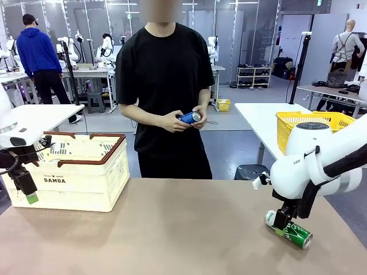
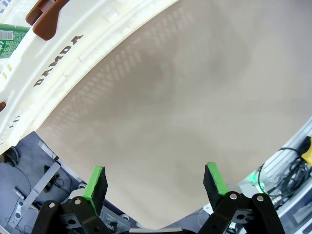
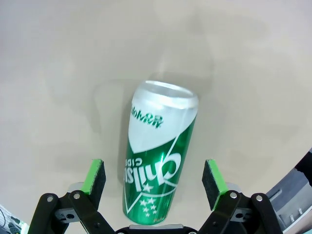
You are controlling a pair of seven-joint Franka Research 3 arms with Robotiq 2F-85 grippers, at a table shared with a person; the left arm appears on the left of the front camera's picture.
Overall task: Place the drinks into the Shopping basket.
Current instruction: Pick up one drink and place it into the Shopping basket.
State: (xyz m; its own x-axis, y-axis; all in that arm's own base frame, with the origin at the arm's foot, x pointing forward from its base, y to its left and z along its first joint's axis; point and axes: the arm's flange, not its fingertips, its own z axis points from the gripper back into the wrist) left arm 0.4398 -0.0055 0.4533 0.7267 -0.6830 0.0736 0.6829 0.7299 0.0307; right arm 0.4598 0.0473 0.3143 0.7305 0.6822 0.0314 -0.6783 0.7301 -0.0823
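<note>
A green can lies on its side on the table at the right; in the right wrist view the green can rests between my open right gripper's green pads, untouched. From the front, my right gripper hovers directly over it. The person across the table holds a blue can in both hands. The cream Shopping basket with brown rim stands at the left; its "DAMDA" side shows in the left wrist view. My left gripper hangs open in front of it, also seen open over bare table.
A yellow mesh basket sits on another table behind at the right. The brown tabletop stretches between the basket and the green can. The table's near-left edge lies close under my left gripper.
</note>
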